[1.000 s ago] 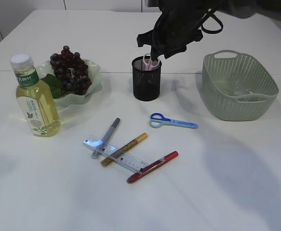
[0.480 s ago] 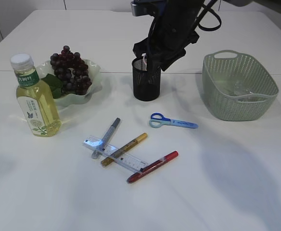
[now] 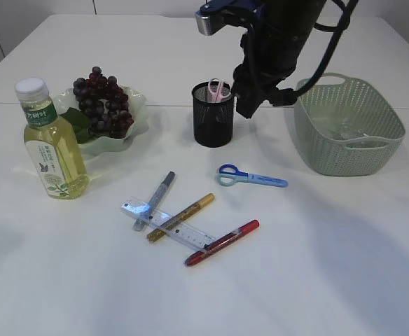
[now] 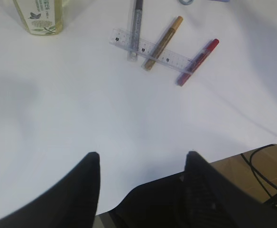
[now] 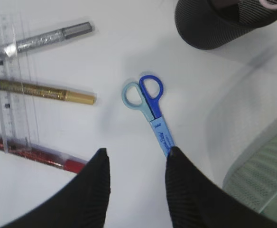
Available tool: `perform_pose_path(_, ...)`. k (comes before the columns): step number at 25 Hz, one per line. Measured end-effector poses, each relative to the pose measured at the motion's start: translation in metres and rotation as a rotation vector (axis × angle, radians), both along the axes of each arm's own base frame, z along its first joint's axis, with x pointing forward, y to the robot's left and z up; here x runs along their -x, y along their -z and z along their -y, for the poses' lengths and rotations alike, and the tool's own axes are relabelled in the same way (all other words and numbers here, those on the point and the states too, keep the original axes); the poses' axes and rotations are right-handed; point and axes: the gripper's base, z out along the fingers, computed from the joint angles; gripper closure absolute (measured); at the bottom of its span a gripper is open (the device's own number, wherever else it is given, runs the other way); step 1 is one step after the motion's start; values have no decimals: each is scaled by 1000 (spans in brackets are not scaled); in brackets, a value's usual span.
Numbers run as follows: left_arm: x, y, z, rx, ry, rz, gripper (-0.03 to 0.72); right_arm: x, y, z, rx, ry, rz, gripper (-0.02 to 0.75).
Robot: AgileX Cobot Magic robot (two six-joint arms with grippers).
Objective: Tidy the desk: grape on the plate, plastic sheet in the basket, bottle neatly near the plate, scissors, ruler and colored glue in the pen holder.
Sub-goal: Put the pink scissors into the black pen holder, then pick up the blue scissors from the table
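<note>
My right gripper [image 3: 250, 106] hangs open and empty between the black pen holder [image 3: 213, 122] and the basket [image 3: 348, 126]. In the right wrist view its open jaws [image 5: 137, 154] hover well above the blue scissors [image 5: 150, 107], which lie flat on the table. Pink scissors [image 3: 216, 89] stand in the holder. The clear ruler [image 3: 168, 225] lies on top of silver [image 3: 155, 199], gold [image 3: 181, 217] and red [image 3: 222, 243] glue pens. Grapes [image 3: 103, 101] sit on the plate [image 3: 113, 145], beside the bottle [image 3: 50, 140]. A plastic sheet [image 3: 341, 129] lies in the basket. My left gripper [image 4: 142, 154] is open over bare table near the front edge.
The white table's front edge and a cable [image 4: 262, 166] show behind the left gripper. Bare tabletop stretches between the glue pens and the front edge, and to the right of the scissors below the basket.
My right arm has moved from directly over the pen holder to its right side, toward the basket. The pink scissors stay in the holder. The items on the table have not moved.
</note>
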Motion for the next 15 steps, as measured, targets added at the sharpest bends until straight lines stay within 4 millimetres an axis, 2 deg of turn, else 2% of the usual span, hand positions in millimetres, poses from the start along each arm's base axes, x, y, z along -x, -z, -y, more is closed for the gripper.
perform_pose_path(5, 0, 0, 0, 0, 0, 0, 273, 4, 0, 5, 73, -107, 23, 415)
perform_pose_path(15, 0, 0, 0, 0, 0, 0, 273, 4, 1, 6, 69, -63, 15, 415)
